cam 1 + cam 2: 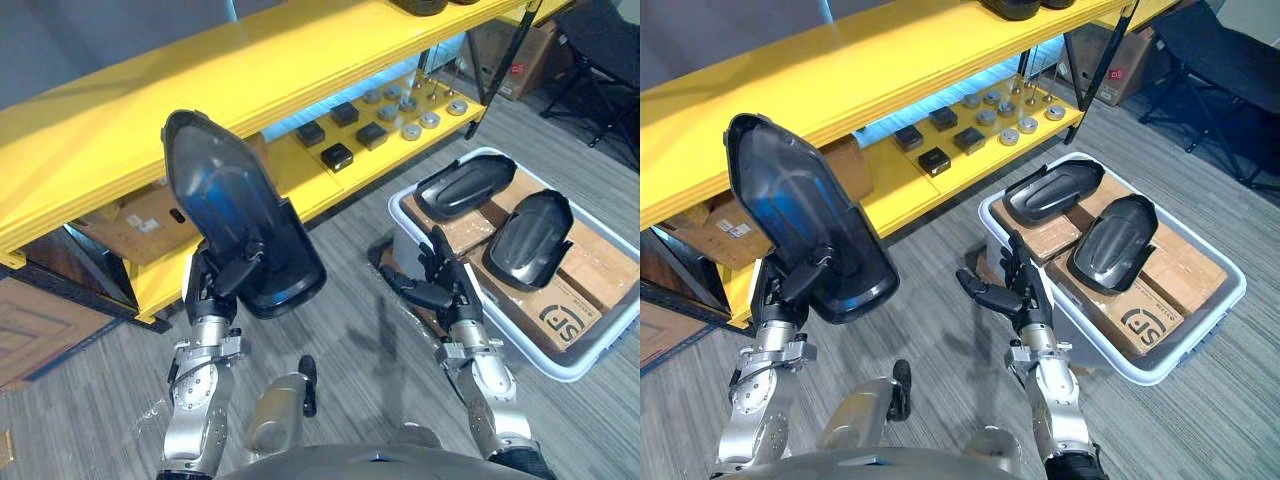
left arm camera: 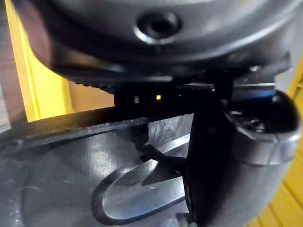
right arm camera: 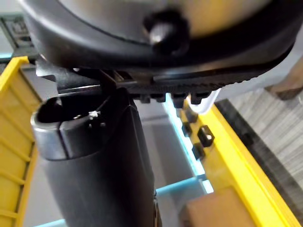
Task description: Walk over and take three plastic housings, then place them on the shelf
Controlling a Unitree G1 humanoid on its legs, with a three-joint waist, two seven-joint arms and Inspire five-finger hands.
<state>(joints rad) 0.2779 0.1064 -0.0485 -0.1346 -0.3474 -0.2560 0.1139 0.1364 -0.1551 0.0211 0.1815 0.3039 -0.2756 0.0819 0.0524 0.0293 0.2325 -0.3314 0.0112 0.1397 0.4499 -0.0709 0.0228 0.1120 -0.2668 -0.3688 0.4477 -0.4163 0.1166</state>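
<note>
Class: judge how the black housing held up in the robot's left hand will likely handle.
Probably stiff: the housing holds its shape though the left hand grips just its lower end. Its glossy surface may be slippery. Held low, the tall shell could tip.

Yellow shelf (image 1: 100, 120): black blocks (image 1: 337, 155), metal discs (image 1: 411, 130).

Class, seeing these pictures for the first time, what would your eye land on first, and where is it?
A black plastic housing stands out, held up by the left hand in front of the yellow shelf. Two more housings lie in a white bin at the right, beside the open right hand.
</note>
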